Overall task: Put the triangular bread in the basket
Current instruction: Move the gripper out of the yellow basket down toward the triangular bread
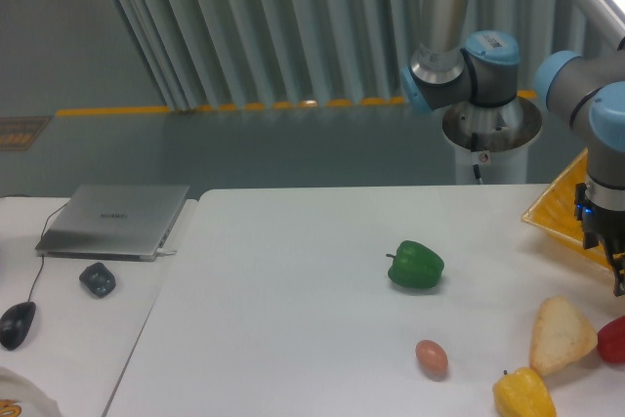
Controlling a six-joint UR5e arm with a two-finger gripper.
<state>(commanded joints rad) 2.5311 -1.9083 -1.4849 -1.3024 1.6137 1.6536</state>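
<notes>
Triangular bread (562, 334) lies on table (293, 319), near-right of green bell pepper (416, 266). Yellow bell pepper (523, 394) touches bread's lower edge; red item (613, 339) just right. Basket (571, 212) beyond bread, cut by frame. Gripper (613, 266) between basket and bread, mostly out of frame; jaw state unreadable. Risk: crowded neighbours—descending fingers could knock a pepper or pinch it with bread.

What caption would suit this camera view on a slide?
Robot arm's gripper hovers above the triangular bread, with the yellow basket waiting at the table's right edge.

Robotics lab, UR5e arm (459, 56), laptop (115, 220)
</notes>
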